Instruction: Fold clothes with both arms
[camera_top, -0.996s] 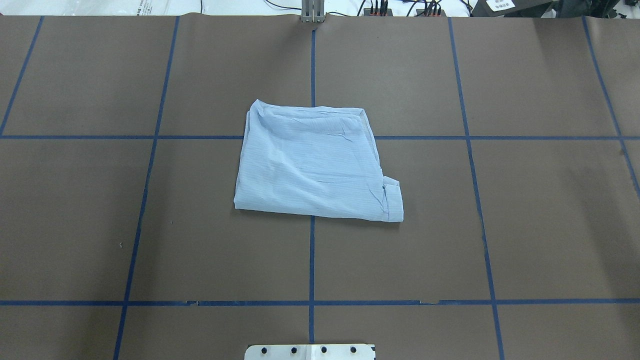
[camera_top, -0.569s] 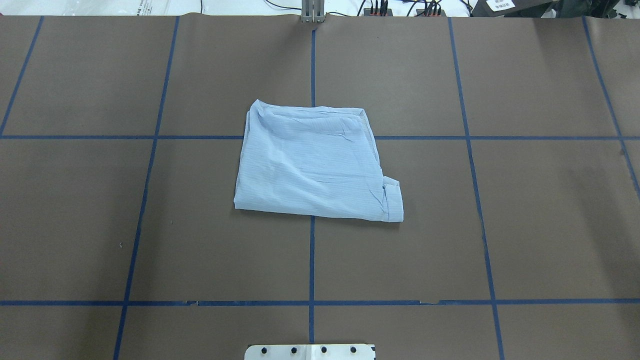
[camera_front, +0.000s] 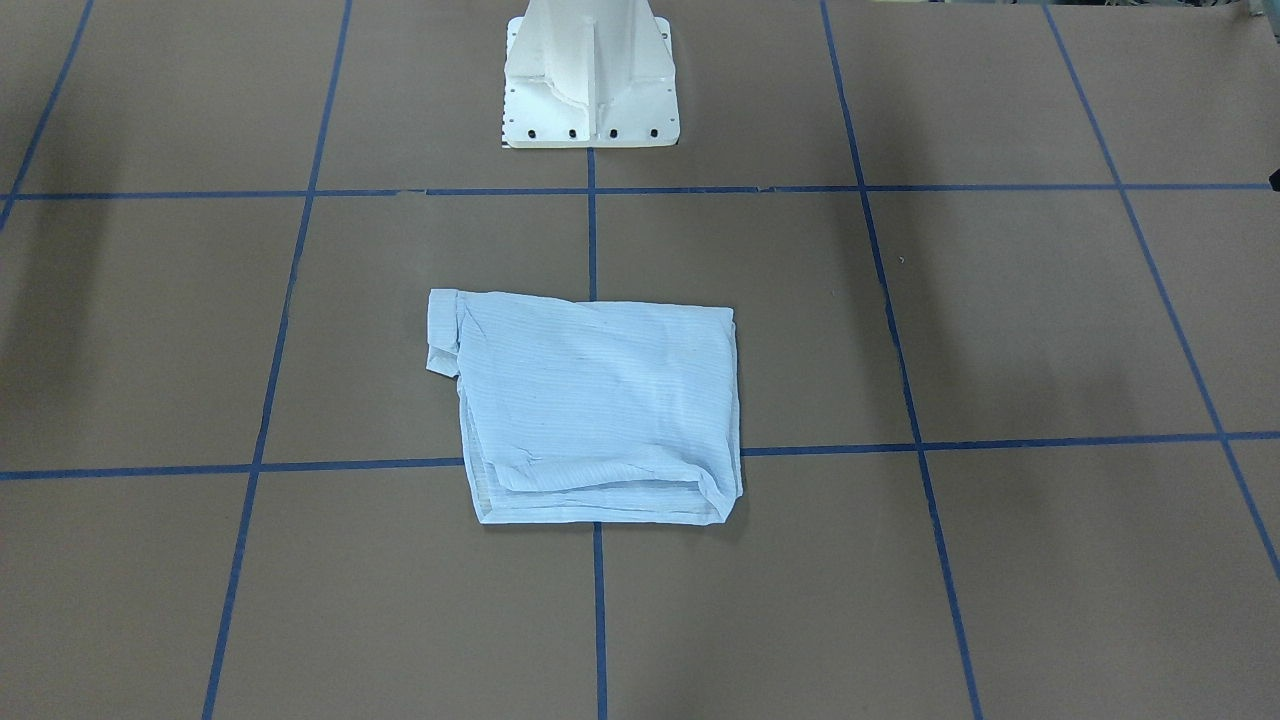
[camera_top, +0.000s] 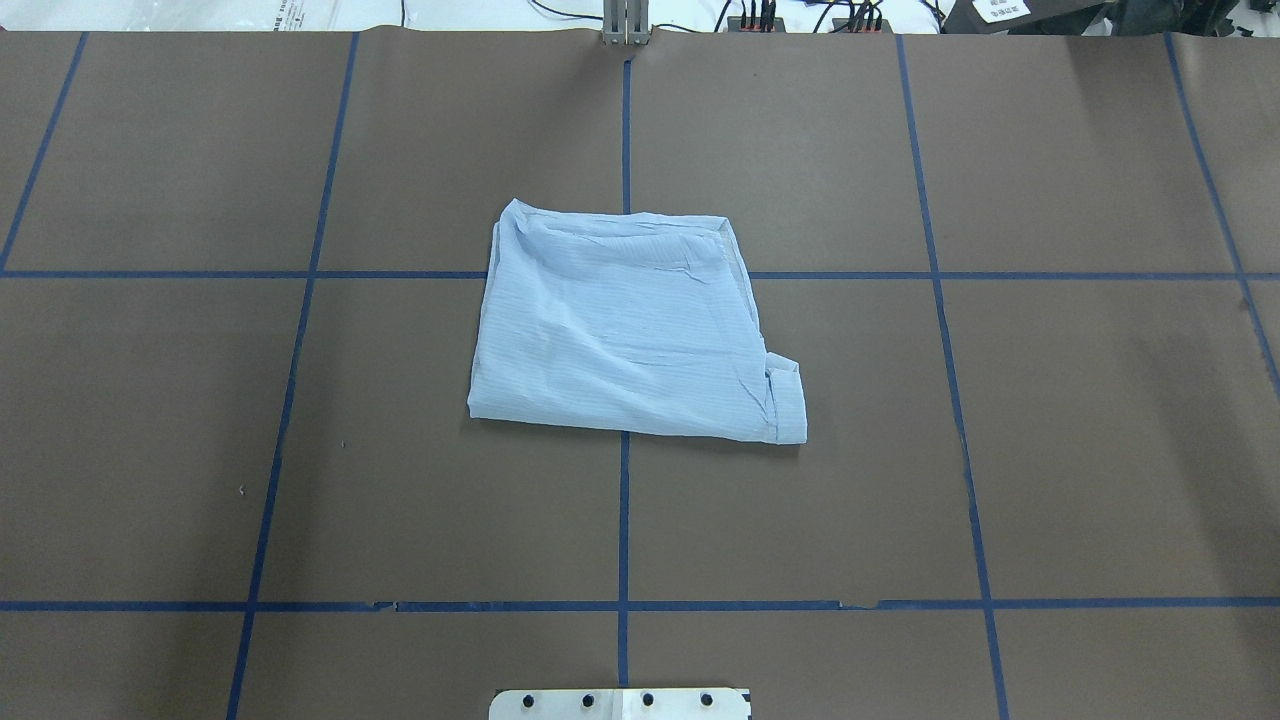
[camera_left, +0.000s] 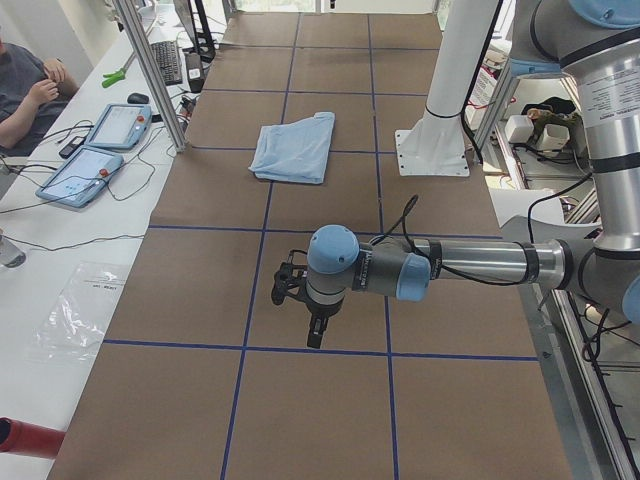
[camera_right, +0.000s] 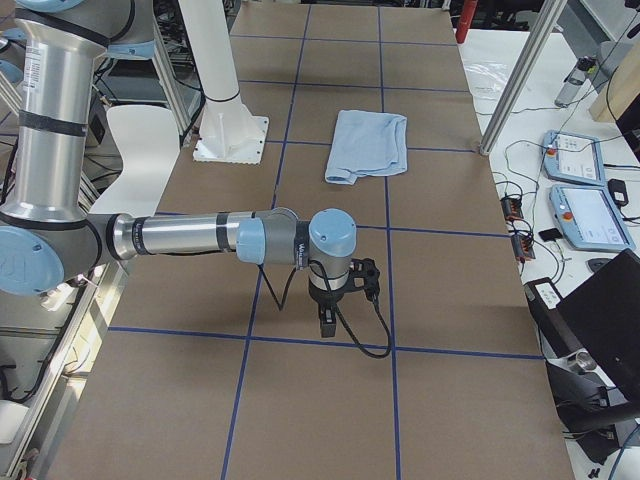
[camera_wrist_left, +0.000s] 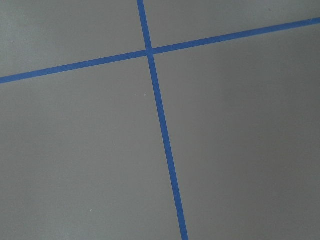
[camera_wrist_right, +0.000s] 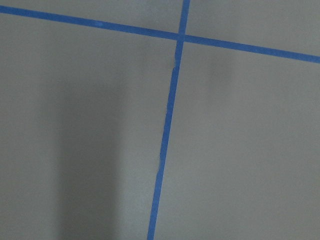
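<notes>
The clothes are one pale-blue striped shirt (camera_top: 625, 330), folded into a rough rectangle at the table's middle, with a cuff poking out at one corner. It also shows as the shirt (camera_front: 600, 410), (camera_left: 295, 148), (camera_right: 368, 145). Neither arm touches it. My left arm's gripper (camera_left: 315, 335) hangs above bare table far from the shirt, towards the table's left end. My right arm's gripper (camera_right: 328, 322) hangs likewise towards the right end. They show only in the side views, so I cannot tell whether they are open or shut. Both wrist views show only brown table and blue tape.
The white pedestal base (camera_front: 590, 90) stands at the robot's edge, behind the shirt. Blue tape lines (camera_top: 624, 520) grid the brown table. A seated person (camera_left: 25, 95) and teach pendants (camera_left: 90, 170), (camera_right: 590, 215) are at the side bench beyond aluminium posts (camera_left: 150, 70).
</notes>
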